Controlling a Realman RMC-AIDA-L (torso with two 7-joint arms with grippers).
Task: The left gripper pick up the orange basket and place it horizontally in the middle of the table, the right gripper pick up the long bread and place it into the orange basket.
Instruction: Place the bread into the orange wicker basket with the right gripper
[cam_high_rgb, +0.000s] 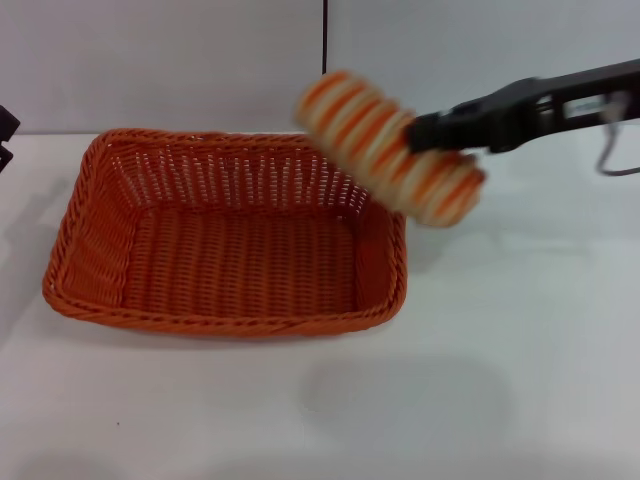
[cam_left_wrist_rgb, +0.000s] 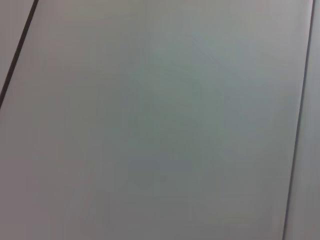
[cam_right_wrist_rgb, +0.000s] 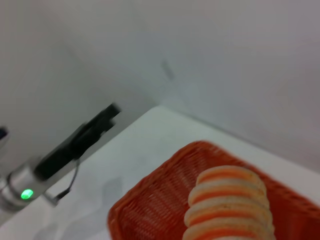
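My right end effector (cam_high_rgb: 432, 133) is clamped on the long bread (cam_high_rgb: 388, 148), holding it in the air above the far right corner of the orange basket (cam_high_rgb: 225, 235). The loaf hangs tilted, its higher end toward the back wall and its lower end out past the basket's right rim; it touches neither the basket nor the tabletop (cam_high_rgb: 480, 380). My thin black right arm reaches in from the right edge, with a loose grey wire (cam_high_rgb: 612, 140) hanging under it.

The basket sits lengthwise across the tabletop, left of centre and toward the far edge, and nothing lies inside it. In my right wrist view the striped bread (cam_right_wrist_rgb: 231, 207) fills the near foreground with the basket's woven rim (cam_right_wrist_rgb: 150, 200) right behind it.

My left end effector (cam_right_wrist_rgb: 107, 114) is drawn back at the left edge of the tabletop, well apart from the basket; only a dark sliver (cam_high_rgb: 6, 135) of it shows in the head view. Whether its fingers are spread or closed I cannot tell. My left wrist view shows only a plain pale wall.
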